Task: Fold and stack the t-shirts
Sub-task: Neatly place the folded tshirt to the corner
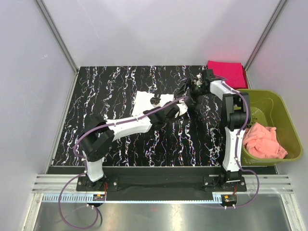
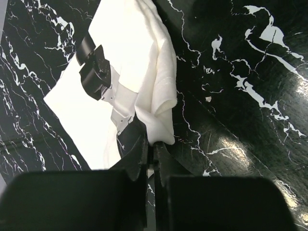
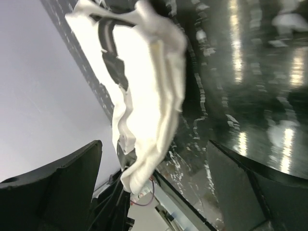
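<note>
The cream-white t-shirt (image 1: 143, 102) lies partly folded on the middle of the black marbled table, its black print (image 2: 95, 67) facing up. My left gripper (image 1: 177, 110) is shut on the shirt's bunched right edge (image 2: 159, 130), with the jaws pinched together (image 2: 154, 144). My right gripper (image 1: 189, 93) hovers just right of that edge, open and empty. Its fingers (image 3: 72, 178) stand wide apart, with the lifted cloth (image 3: 149, 91) in front of them. The magenta-red t-shirt (image 1: 227, 72) lies folded flat at the back right corner.
An olive-green bin (image 1: 284, 120) stands at the right edge of the table and holds a crumpled salmon-pink cloth (image 1: 262, 140). White walls enclose the table on three sides. Both arm bases sit at the near edge.
</note>
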`<state>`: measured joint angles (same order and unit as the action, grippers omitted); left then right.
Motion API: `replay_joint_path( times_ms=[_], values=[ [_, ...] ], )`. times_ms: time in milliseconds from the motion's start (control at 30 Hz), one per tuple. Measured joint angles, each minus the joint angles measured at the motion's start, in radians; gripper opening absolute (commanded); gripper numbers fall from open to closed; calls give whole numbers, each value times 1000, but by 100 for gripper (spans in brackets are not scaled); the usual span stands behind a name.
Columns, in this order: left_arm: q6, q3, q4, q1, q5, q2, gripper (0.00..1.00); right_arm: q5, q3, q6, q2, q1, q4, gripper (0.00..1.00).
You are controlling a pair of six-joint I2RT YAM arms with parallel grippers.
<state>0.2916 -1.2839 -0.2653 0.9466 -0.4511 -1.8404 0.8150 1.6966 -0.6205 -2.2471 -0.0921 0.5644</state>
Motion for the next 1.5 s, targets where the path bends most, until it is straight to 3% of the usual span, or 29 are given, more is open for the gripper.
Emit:
replay_joint_path(
  times_ms=[433, 733, 1033, 1100, 1200, 1267, 1333, 1400, 1500],
  values=[
    [-4, -52, -56, -25, 14, 7, 0, 14, -27, -117, -34, -89, -92, 71],
    [-11, -103, -95, -30, 14, 19, 0, 10, -48, -127, -80, -89, -126, 66],
    [-35, -127, -122, -30, 13, 20, 0, 10, 54, -129, -152, -99, -202, 60],
    [-39, -127, -125, -30, 13, 20, 0, 14, 57, -135, -158, -105, -220, 52],
    [-43, -127, -129, -30, 14, 21, 0, -10, 57, -140, -162, -118, -232, 28],
    [-48, -127, -131, -30, 15, 23, 0, -27, 55, -145, -163, -128, -235, 19],
    [-50, -126, -130, -30, 19, 28, 0, -40, 55, -151, -163, -137, -238, 27],
    [-54, -119, -131, -30, 23, 40, 0, -47, 55, -156, -163, -142, -237, 61],
    [-55, -106, -131, -30, 27, 63, 0, -22, 52, -172, -149, -144, -254, 75]
  ],
)
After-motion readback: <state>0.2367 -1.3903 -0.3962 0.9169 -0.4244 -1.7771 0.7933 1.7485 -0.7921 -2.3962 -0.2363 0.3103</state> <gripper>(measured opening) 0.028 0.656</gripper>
